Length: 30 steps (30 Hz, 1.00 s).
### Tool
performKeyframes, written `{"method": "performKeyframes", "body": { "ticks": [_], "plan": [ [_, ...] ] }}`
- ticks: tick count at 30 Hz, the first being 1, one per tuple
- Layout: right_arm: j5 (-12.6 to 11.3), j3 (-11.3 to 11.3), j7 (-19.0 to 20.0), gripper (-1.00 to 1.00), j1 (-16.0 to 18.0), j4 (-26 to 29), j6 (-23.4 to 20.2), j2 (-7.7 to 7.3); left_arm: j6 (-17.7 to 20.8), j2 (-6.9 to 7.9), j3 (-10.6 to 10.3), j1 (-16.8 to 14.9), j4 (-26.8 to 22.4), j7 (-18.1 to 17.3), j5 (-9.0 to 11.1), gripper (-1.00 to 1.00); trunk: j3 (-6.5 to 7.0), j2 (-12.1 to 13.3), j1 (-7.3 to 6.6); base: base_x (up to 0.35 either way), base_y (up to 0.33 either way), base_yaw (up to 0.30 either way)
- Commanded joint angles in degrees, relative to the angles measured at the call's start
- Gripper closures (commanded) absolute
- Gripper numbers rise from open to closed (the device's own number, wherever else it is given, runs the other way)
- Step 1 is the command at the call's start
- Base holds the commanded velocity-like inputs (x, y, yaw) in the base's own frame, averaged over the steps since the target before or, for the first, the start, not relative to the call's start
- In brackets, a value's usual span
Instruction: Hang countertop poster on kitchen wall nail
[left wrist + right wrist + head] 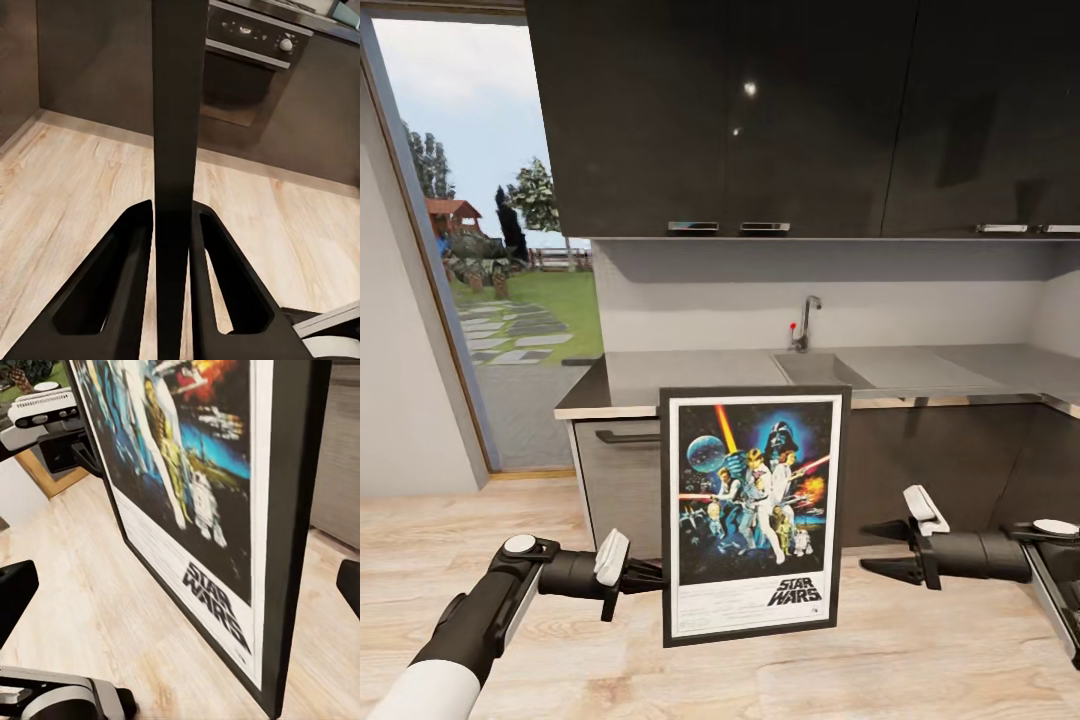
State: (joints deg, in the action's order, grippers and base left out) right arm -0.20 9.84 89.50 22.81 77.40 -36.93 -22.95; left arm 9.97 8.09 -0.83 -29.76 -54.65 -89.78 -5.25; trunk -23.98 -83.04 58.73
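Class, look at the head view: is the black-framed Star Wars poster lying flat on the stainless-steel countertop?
No, the black-framed Star Wars poster is held upright by the left gripper, in front of the stainless-steel countertop.

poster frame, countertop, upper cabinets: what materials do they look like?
Poster frame: matte black, wood or plastic, can't tell; printed paper face with white border. Countertop: brushed steel look, grey with soft reflections, sink in the same grey. Upper cabinets: glossy dark lacquer or laminate, light spots mirrored in them.

Home kitchen, glossy dark upper cabinets (800, 110) with slim metal handles, long stainless-steel bench (690, 375) holding a rectangular sink basin (818, 369) and slim chrome tap (806, 320), built-in black oven (251, 64), pale wood plank floor (920, 650), tall garden-facing window (490, 240).
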Motion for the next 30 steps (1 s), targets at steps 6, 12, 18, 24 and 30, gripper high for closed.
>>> {"method": "performKeyframes", "body": {
  "ticks": [6,12,18,24,30],
  "plan": [
    [-0.06,-0.9,0.11,-1.0,0.04,0.0,-0.53,0.15,0.4,0.05,-0.05,-0.04,-0.1,-0.22,-0.2,1.0,-0.07,-0.04,0.0,0.0,0.0,0.0],
    [-0.06,-1.03,0.07,-1.0,0.04,-0.05,-0.52,0.2,0.34,0.08,-0.05,-0.04,-0.1,-0.22,-0.2,1.0,-0.07,-0.04,0.0,0.0,0.0,0.0],
    [-0.13,-1.05,0.06,-1.0,0.04,-0.04,-0.51,0.21,0.31,0.7,-0.05,-0.04,-0.1,-0.22,-0.2,1.0,-0.07,-0.04,0.0,0.0,0.0,0.0],
    [-0.19,-1.05,0.06,-1.0,0.04,-0.03,-0.51,0.21,0.31,1.21,-0.05,-0.04,-0.1,-0.22,-0.18,1.0,-0.07,-0.04,0.0,0.0,0.0,0.0],
    [-0.2,-1.05,0.01,-1.0,0.06,-0.05,-0.5,0.27,0.29,1.36,-0.09,-0.04,-0.16,-0.22,-0.12,1.0,-0.07,-0.04,0.0,0.0,0.0,0.0]
  ]
}}
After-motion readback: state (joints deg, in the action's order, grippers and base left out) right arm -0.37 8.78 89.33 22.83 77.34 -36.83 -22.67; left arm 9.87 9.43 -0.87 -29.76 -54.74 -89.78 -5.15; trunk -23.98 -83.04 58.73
